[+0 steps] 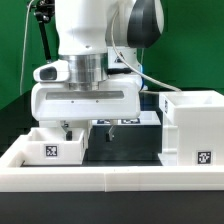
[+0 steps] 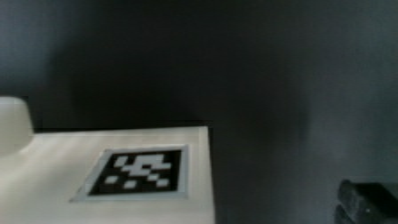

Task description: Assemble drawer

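Two white pieces show in the exterior view. A tray [image 1: 45, 148] lies low at that view's left with its tag [image 1: 50, 152] facing the camera. The housing [image 1: 195, 125] stands upright at that view's right, well apart from the tray. I cannot make out a second tray.

The gripper [image 1: 82, 128] hangs low over the table [image 1: 130, 150], astride the tray's inner end. My worry is the descent. If I come straight down from here, one finger could land on the tray wall instead of straddling it. That could tip the tray or shove it toward the rim [image 1: 100, 178]. A skewed grasp would also leave the tray crooked for sliding into the housing.

The fingers look spread, with nothing between them, and as far as I can tell they touch nothing. Behind the hand lies what I take for the marker board [image 1: 128, 122], partly hidden.

In the wrist view a white tagged face of the tray is close under the camera, with dark table beside it. The picture is soft, so judging alignment from it alone is risky. One dark fingertip [image 2: 370, 195] shows at the frame's edge, over bare table and clear of the tray. The other is out of sight. That fits a wide-open grip holding nothing.
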`<state>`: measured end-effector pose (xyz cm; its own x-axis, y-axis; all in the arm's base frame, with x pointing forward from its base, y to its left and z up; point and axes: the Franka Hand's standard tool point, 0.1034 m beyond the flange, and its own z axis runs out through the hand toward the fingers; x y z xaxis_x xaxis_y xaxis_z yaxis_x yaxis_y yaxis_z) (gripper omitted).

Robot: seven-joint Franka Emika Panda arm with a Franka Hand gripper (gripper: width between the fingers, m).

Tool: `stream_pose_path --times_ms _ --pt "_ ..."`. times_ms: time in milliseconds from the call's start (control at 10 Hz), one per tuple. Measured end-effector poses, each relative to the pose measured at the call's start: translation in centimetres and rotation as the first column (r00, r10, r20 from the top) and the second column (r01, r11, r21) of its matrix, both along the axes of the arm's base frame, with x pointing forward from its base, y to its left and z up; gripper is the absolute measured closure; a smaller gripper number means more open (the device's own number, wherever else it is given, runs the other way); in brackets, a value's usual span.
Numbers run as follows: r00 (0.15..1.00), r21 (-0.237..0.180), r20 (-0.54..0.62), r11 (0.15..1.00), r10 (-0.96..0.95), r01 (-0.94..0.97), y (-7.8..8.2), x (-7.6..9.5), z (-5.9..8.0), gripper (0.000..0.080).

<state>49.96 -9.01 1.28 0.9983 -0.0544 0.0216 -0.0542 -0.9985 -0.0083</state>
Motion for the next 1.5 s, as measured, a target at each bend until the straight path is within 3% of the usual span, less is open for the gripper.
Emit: stream_pose_path --times_ms 600,1500 --pt "1.000 -0.004 -0.004 1.000 0.025 -0.025 0.1 -0.7 -0.8 0.0151" --pt "0.979 -0.006 -0.008 0.979 0.204 -0.204 -0.2 -1.2 -0.9 0.0151"
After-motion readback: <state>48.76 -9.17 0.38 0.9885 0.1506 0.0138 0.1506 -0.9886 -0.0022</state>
